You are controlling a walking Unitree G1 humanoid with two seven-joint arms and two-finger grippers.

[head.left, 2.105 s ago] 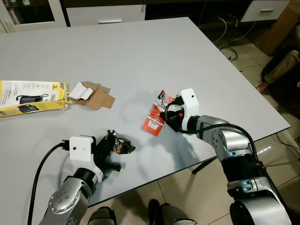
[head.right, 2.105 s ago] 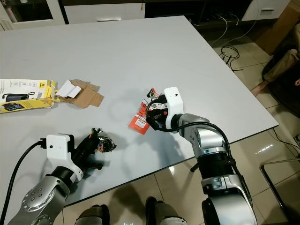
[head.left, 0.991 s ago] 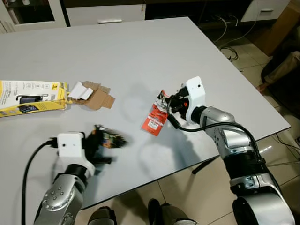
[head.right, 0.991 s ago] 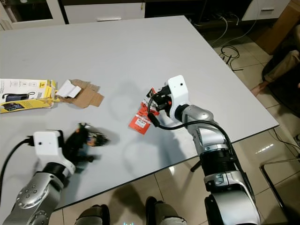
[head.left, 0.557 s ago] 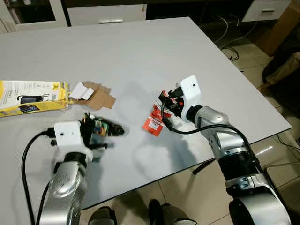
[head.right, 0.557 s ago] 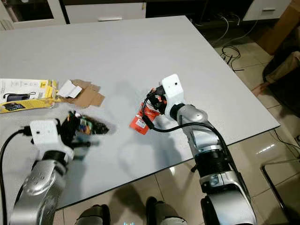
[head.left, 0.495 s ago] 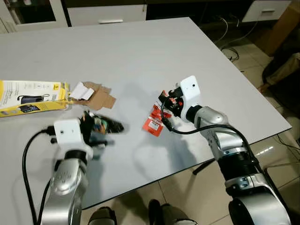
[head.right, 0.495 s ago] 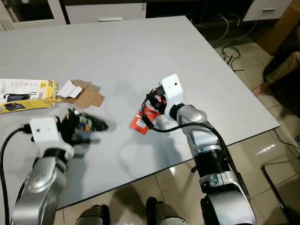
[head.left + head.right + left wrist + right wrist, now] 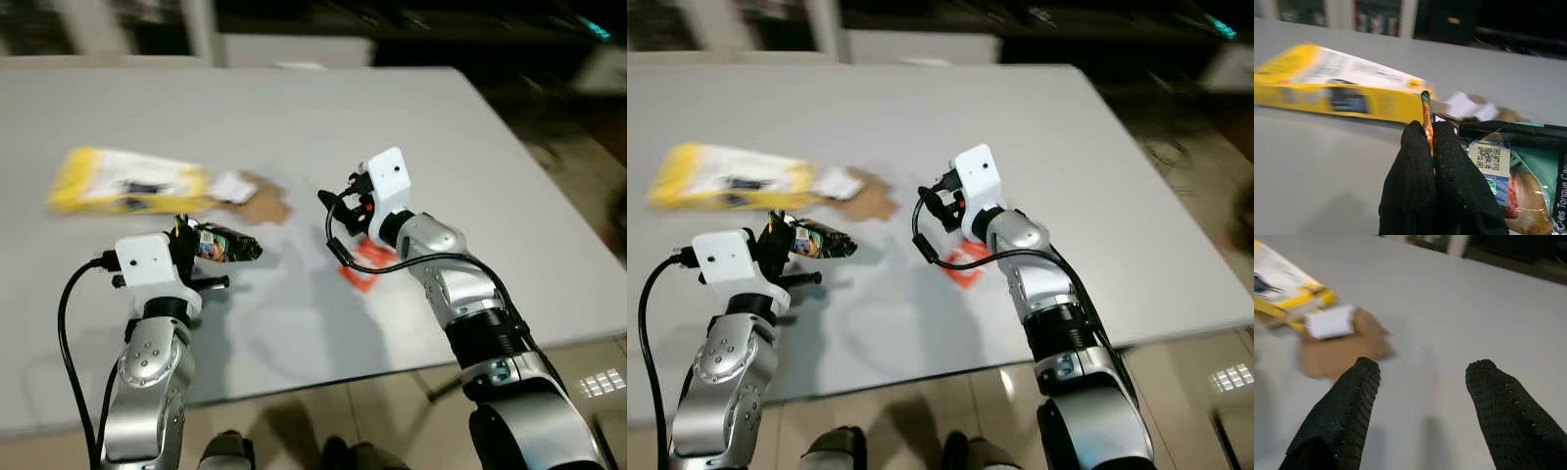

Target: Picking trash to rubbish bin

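Above tabletop (image 9: 294, 127): left end effector (image 9: 1431, 142) pinching wrapper (image 9: 217, 244), lifted clear. Right end effector (image 9: 1422, 396) spread, red packet (image 9: 367, 262) lying beneath. Step: pickup. Next: leave packet, carry wrapper to bin.

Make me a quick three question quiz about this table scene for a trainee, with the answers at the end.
1. True or false: the left gripper is shut on the crumpled wrapper.
2. The right gripper is: A open with nothing between its fingers, B shut on the red packet, C shut on the yellow box.
3. What lies on the table between the yellow box and the red packet?

Key: 1 true. 2 A; the red packet lies on the table below it. 3 a torn piece of brown cardboard with a white paper scrap.
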